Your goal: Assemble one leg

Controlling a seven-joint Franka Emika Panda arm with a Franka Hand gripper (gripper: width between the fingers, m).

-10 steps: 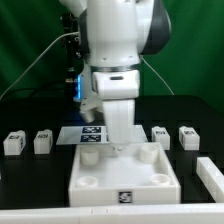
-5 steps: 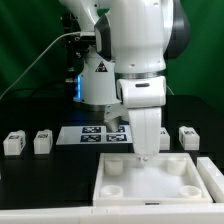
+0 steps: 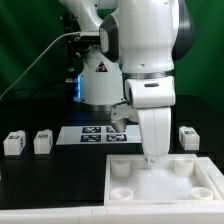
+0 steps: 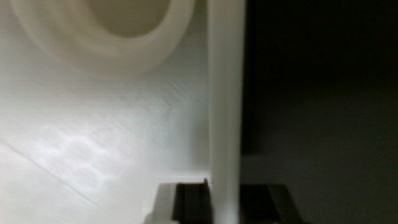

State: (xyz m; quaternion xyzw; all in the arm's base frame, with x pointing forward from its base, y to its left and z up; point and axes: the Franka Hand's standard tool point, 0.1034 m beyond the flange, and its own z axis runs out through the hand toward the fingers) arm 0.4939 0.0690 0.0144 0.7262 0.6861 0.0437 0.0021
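Jaws are clamped on the tray (image 3: 165, 185), at its back wall. Wrist cam shows that thin white wall (image 4: 222, 100) pinched btw both fingers (image 4: 183, 200). Legs all sit on the tabletop (image 3: 40, 180), well apart from the jaws: one leg (image 3: 13, 143) and a 2nd leg (image 3: 42, 142) at the exterior view's left, a 3rd leg (image 3: 188, 137) at its right, near the tray's back corner. Marker board (image 3: 92, 133) lies behind the tray, partly hidden by the arm (image 3: 150, 60).

Dark fingers (image 4: 189, 208) clamp the upright wall of the large white square plastic tray (image 4: 107, 130); its round socket (image 4: 125, 20) lies at eleven o'clock from them, black table (image 4: 329, 100) at one o'clock
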